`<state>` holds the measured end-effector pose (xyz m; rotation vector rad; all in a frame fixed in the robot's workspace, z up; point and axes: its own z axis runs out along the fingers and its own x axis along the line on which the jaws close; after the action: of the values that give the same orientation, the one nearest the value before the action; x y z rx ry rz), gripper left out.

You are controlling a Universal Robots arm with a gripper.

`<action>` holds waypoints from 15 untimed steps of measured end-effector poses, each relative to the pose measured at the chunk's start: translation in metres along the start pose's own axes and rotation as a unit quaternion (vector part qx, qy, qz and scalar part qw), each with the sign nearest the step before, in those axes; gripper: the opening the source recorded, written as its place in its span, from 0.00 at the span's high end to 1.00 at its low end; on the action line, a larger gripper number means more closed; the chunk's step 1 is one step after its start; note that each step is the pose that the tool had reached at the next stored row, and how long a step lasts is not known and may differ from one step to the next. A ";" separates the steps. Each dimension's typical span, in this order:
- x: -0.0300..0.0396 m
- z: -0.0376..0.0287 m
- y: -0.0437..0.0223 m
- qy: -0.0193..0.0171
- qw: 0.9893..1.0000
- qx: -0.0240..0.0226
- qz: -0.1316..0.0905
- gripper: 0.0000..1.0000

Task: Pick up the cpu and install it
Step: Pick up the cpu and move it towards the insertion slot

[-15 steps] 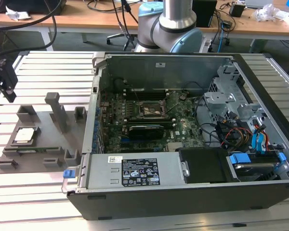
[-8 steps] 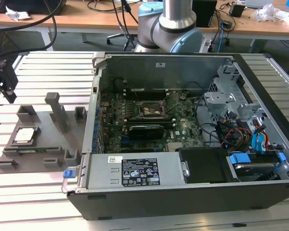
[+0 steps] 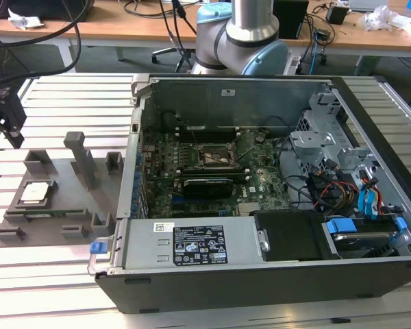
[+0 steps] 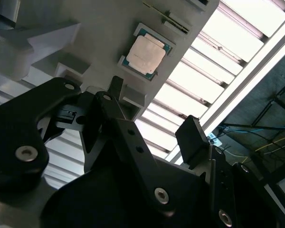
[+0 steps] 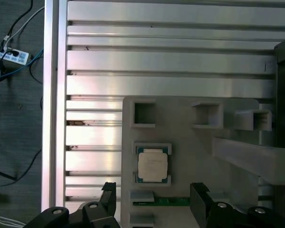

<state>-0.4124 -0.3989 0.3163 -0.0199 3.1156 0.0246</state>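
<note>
Overhead, gripper [image 5: 153, 189] spread wide, hovering above cpu [image 5: 152, 165] in grey tray [image 5: 190, 147]

Silvery square cpu [image 5: 152, 165], flat in grey tray [image 5: 190, 142] pocket

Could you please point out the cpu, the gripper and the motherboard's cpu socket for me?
cpu [image 5: 152, 165]: first wrist view, middle of its metal top.
gripper [image 5: 153, 188]: first wrist view, midway between its fingertips.
cpu socket [image 3: 218, 156]: exterior view, its centre.

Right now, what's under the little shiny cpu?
The cpu lies in a raised square nest on the grey holder plate, which rests on the slatted metal table. The nest's floor beneath the chip is covered, so it cannot be seen.
</note>
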 end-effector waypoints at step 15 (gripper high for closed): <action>0.0010 0.0057 0.0000 0.000 1.000 0.000 0.000 0.28</action>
<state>-0.4133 -0.3988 0.3105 -0.0198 3.1156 0.0245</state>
